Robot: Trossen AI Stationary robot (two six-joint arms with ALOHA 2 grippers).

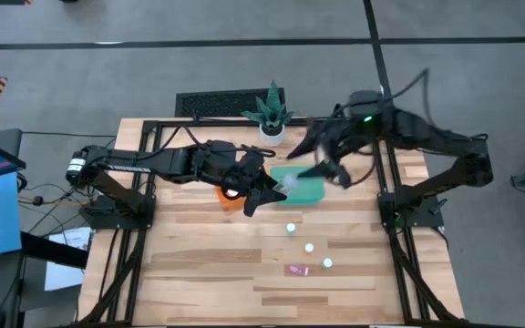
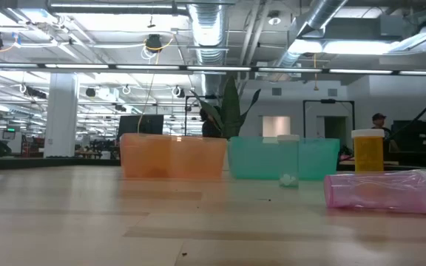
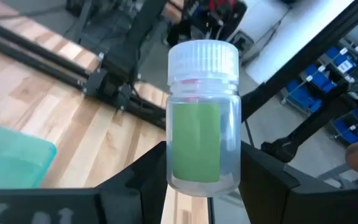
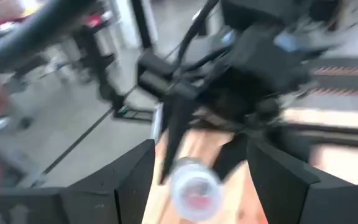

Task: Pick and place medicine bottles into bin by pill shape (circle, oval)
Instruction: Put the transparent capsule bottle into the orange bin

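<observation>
From above, the left gripper (image 1: 276,187) holds a small clear bottle with a white cap (image 1: 283,186) at the near-left edge of the teal plastic bin (image 1: 310,189), with the orange plastic bin (image 1: 227,199) under the arm. The right gripper (image 1: 326,169) hovers over the teal bin's far side. Three white-capped bottles (image 1: 309,247) stand on the wooden table (image 1: 199,273) nearer the front, beside a pink bottle lying flat (image 1: 297,270).

At table height, both bins sit side by side; the pink bottle (image 2: 383,191) lies on its side, a yellow bottle (image 2: 367,150) standing behind it.

The left wrist camera shows the fingers (image 3: 146,171) clamping the clear, green-labelled bottle (image 3: 203,124) upright.

The right wrist camera shows its fingers (image 4: 135,174) spread wide, gripping nothing, the other arm's bottle (image 4: 194,186) visible between them.
</observation>
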